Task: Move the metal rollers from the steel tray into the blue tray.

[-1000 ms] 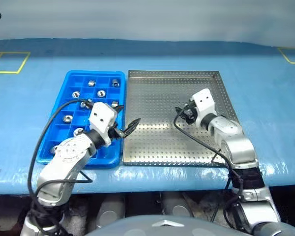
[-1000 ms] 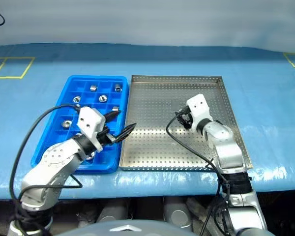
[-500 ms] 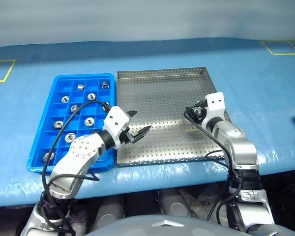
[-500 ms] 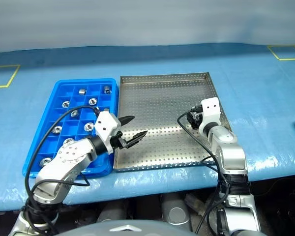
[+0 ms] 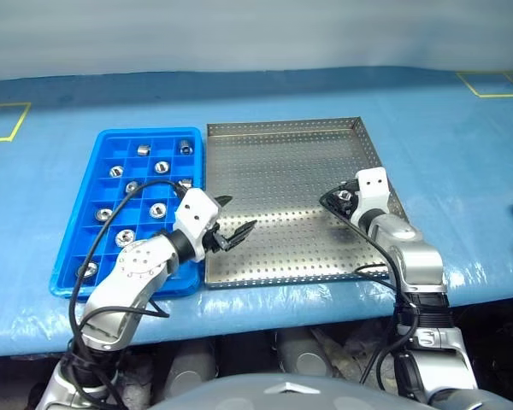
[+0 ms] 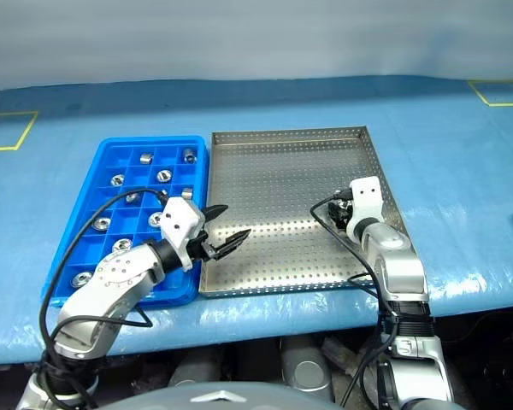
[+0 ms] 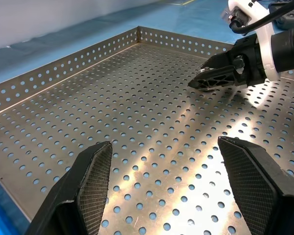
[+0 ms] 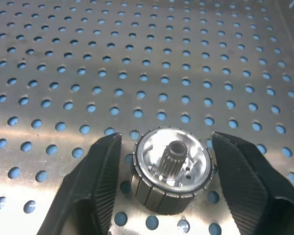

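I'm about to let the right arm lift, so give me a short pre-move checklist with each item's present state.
1. Roller sits between the right claw's fingers: ok.
2. Both fingers pressed against the roller: not ok; small gaps show on each side in the right wrist view.
3. Roller rests on the steel tray floor, upright with its hollow end up: ok.
4. Left claw open and holding nothing, above the steel tray's near left part: ok.
5. Blue tray has free compartments among the rollers already placed: ok.
6. Other rollers left in the steel tray: cannot tell; none seen.
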